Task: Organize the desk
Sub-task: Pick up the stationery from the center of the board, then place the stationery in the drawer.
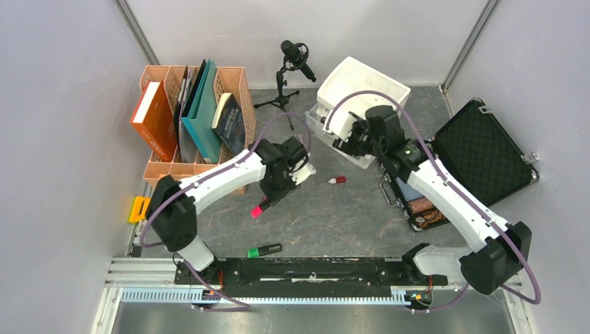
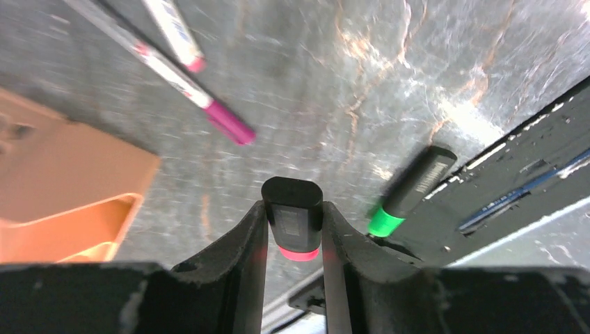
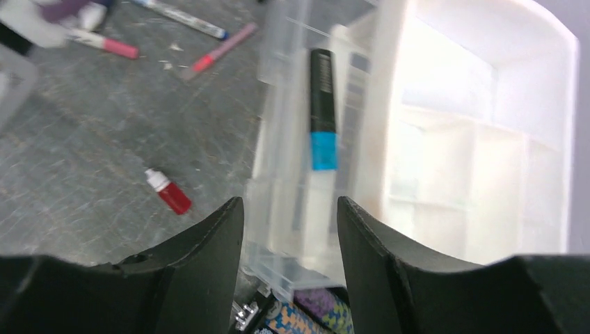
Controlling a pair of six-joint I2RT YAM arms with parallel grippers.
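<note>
The desk (image 1: 334, 216) is a dark grey veined tabletop. My left gripper (image 1: 275, 189) hangs above its middle, shut on a black highlighter with a pink end (image 2: 293, 217); that pink end (image 1: 258, 209) points down and to the left. My right gripper (image 3: 289, 209) stands open with nothing between its fingers, over the near end of a clear plastic tray (image 3: 278, 160). A black and blue marker (image 3: 322, 104) lies in that tray. On the desk near the arm bases lies a green highlighter (image 1: 264, 250), also seen in the left wrist view (image 2: 410, 191).
An orange book rack (image 1: 188, 118) stands at the back left and a microphone on a tripod (image 1: 296, 59) behind centre. A white bin (image 1: 362, 87) sits behind the clear tray (image 1: 327, 129). An open black foam case (image 1: 487, 149) is at the right. A small red item (image 1: 337, 180) and loose pens (image 3: 104, 43) lie on the desk.
</note>
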